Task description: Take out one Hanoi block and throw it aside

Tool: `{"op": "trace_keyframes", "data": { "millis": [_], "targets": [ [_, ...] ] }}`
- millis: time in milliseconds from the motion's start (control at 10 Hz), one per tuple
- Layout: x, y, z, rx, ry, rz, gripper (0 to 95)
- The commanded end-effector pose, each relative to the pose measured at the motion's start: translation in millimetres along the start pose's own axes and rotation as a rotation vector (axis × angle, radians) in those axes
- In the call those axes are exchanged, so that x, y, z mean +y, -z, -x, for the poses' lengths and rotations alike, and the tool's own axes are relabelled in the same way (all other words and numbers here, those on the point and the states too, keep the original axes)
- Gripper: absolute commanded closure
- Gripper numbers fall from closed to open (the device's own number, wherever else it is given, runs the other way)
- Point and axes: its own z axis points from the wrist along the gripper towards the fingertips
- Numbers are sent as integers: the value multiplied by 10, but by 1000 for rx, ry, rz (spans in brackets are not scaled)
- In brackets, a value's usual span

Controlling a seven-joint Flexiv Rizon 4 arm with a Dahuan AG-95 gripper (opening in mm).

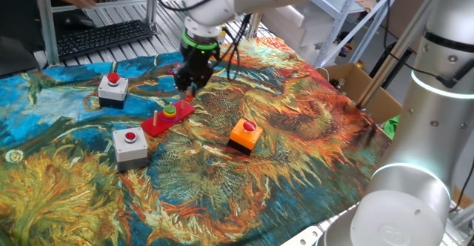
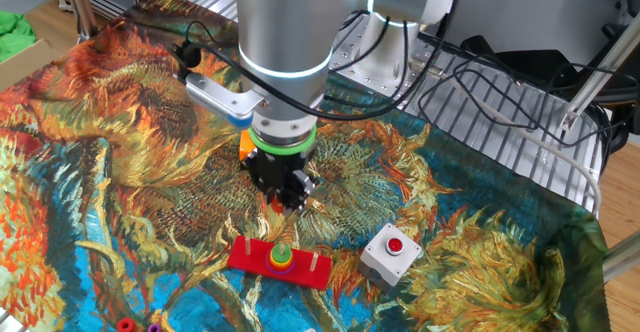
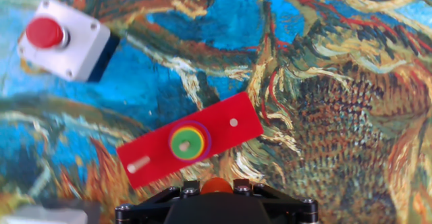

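**Hand view: gripper hanging beside the Hanoi tower**

Hand view is showing the Hanoi blocks (image 3: 187, 141) stacked on the middle peg of the red base (image 3: 192, 139), which is lying on the table (image 3: 351, 116). The gripper (image 1: 189, 87) is hovering just beside the base; its fingers are only slightly spread. Descending off-centre is risking a strike on the peg, or lifting several rings together. The top block is looking green, small and round.

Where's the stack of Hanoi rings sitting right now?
On the middle peg of the red base: the ring stack shows centre-low in the hand view, just ahead of the gripper.
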Motion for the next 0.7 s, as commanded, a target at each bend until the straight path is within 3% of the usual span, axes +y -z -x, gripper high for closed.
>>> {"op": "trace_keyframes", "data": {
  "millis": [100, 700],
  "targets": [
    [-99, -62, -99, 2, 64, -5, 950],
    [-138, -81, -135, 3, 103, -58, 950]
  ]
}}
